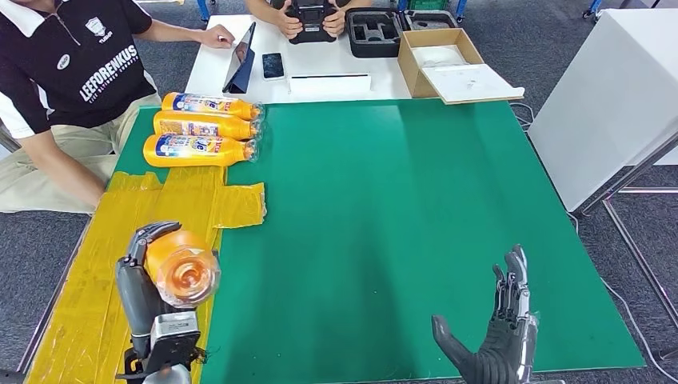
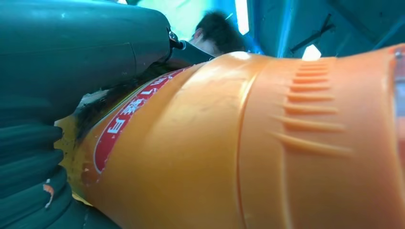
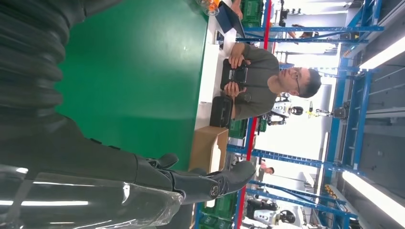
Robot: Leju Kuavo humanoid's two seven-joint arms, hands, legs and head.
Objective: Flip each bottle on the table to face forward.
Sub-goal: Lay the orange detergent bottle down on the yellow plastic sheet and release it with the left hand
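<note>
Orange bottle (image 1: 185, 272) held up off the worktop (image 1: 384, 232), gripped around its body by the left robot hand (image 1: 148, 280). Round end of the bottle turned toward the head camera. Dark fingers (image 1: 152, 234) curled over the top of it. Up close in the left wrist view, orange bottle (image 2: 248, 152) pressed tight against the grey thumb, red label showing.

Under that robot hand, a patch of yellow tape (image 1: 144, 240) stuck on the green worktop. Farther ahead of it, well apart, three more orange bottles (image 1: 204, 128) lying on their sides in a neat row, caps pointing the same way, touching or nearly touching each other.

Right robot hand (image 1: 500, 328) far off to the other side, wide open, fingers spread and pointing up, holding nothing, hovering over the near edge of the green.

Past the row of bottles, a person in a black shirt (image 1: 72, 64) sitting near. Another person's hands (image 1: 312, 20) on a black controller at the far white table, beside a cardboard box (image 1: 444, 64).

Looks like the middle of the turning step for this one bottle. Next, most likely: turn the bottle the right way, then lower it gently beside the row. Needs a firm hold, since the round bottle could slip or roll.
</note>
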